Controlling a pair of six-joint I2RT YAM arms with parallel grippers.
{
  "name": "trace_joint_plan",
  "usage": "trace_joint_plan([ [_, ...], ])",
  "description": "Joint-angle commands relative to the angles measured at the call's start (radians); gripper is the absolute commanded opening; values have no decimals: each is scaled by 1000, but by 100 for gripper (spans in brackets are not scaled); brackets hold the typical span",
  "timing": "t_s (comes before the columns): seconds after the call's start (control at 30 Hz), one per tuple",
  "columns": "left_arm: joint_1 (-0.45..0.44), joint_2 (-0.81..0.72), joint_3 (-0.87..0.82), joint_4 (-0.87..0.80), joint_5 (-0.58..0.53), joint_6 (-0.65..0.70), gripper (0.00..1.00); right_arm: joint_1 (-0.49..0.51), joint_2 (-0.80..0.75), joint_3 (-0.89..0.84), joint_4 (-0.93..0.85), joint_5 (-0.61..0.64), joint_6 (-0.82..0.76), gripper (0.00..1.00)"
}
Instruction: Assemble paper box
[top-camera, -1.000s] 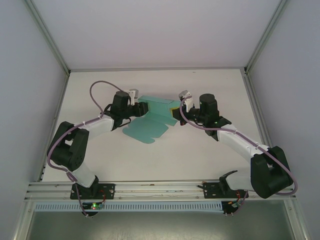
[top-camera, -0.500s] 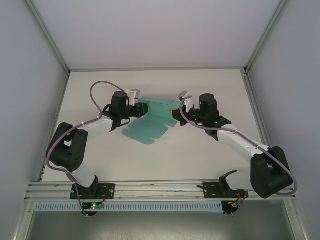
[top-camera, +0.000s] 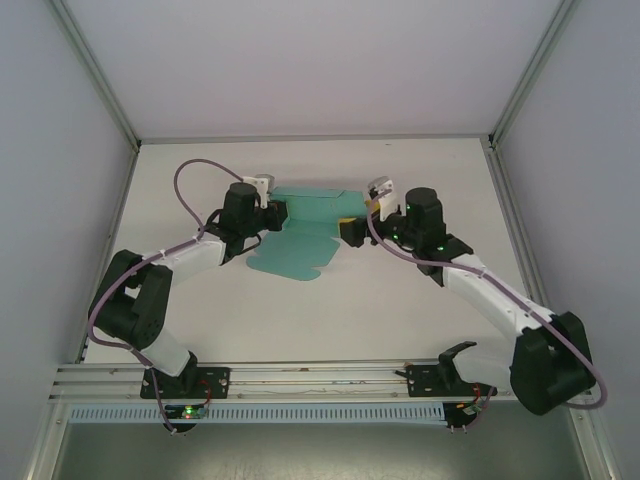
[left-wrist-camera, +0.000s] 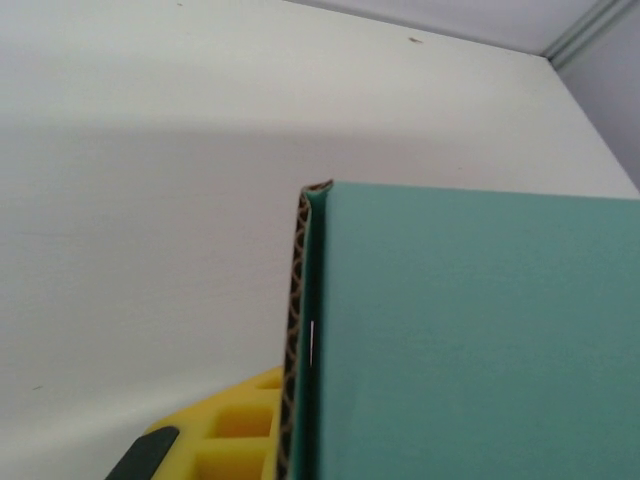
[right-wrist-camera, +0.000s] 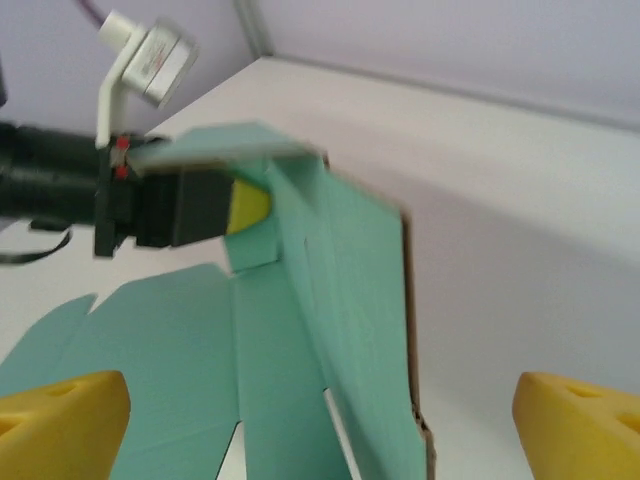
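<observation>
The paper box (top-camera: 300, 250) is a teal-green die-cut card lying partly unfolded at the middle of the white table (top-camera: 400, 310). Its far panel stands raised. My left gripper (top-camera: 272, 213) is shut on the card's left flap. In the left wrist view the teal panel (left-wrist-camera: 470, 340) shows its corrugated edge against one yellow finger (left-wrist-camera: 225, 440). In the right wrist view the left gripper (right-wrist-camera: 200, 205) pinches that flap, and the standing panel (right-wrist-camera: 340, 300) rises between my right gripper's (right-wrist-camera: 320, 425) widely spread yellow fingertips (right-wrist-camera: 60, 420). The right gripper (top-camera: 352, 228) is open at the card's right end.
Grey walls and metal frame posts (top-camera: 110, 200) close the table on three sides. An aluminium rail (top-camera: 320, 378) carrying both arm bases runs along the near edge. A purple cable (top-camera: 195, 185) loops above the left arm.
The right wrist has shifted a little to the right and back. The card has slid slightly left and its far panel stands steeper. The left gripper has closed on the card.
</observation>
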Motion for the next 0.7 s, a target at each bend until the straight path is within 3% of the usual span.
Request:
trace_joint_plan([
  [0.0, -26, -16, 15, -53, -137, 22, 0, -13, -74, 48, 20, 193, -2, 98],
  [0.07, -32, -12, 16, -53, -143, 32, 0, -14, -81, 66, 49, 263, 11, 99],
  [0.23, -38, -7, 21, -57, -144, 32, 0, -16, 10, 157, 8, 262, 7, 98],
  [0.47, -42, 0, 36, -75, -152, 20, 0, 10, 155, 177, 2, 147, 10, 99],
  [0.67, -41, -8, 37, -68, -145, 11, 0, 33, 260, 158, 65, 137, 45, 98],
])
